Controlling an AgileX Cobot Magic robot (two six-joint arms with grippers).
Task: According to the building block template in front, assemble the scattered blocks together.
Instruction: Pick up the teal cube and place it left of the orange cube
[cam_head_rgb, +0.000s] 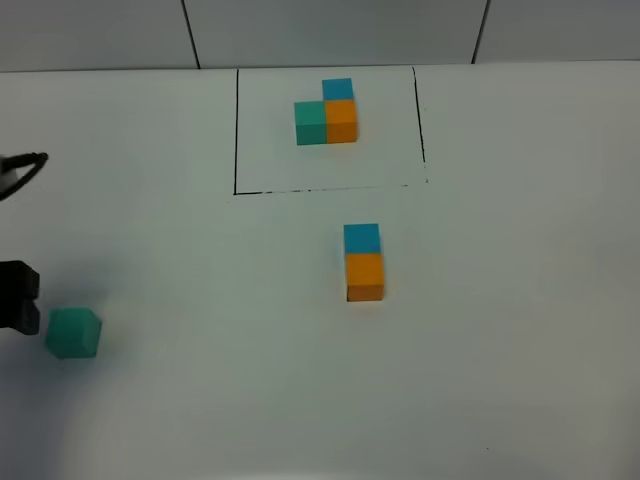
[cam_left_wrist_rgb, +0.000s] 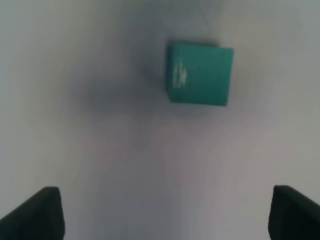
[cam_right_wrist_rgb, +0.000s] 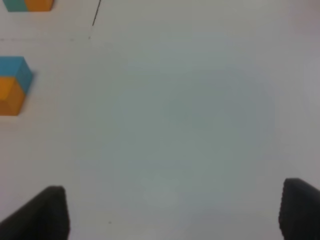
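L gripper (cam_left_wrist_rgb: 161, 215): tips only in wrist view, rest cut by edge; in ext view mostly out of frame | teal cube (cam_left_wrist_rgb: 200, 74): blurry, pale mark on side unreadable | R gripper (cam_right_wrist_rgb: 175, 212): tips only, cut at edge | stack (cam_right_wrist_rgb: 12, 85): part cut by edge | template (cam_right_wrist_rgb: 27, 5): sliver only, at edge

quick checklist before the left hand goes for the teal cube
1. Left hand open and empty: ok.
2. Matte teal-green cube between the left hand's fingers: not ok, it lies ahead of them.
3. Matte blue cube touching matte orange cube, ordered as in the black-outlined template trio: ok.
4. White table bare on the orange cube's left in the high view, where teal belongs: ok.
5. Right hand open, away from the blocks: ok.
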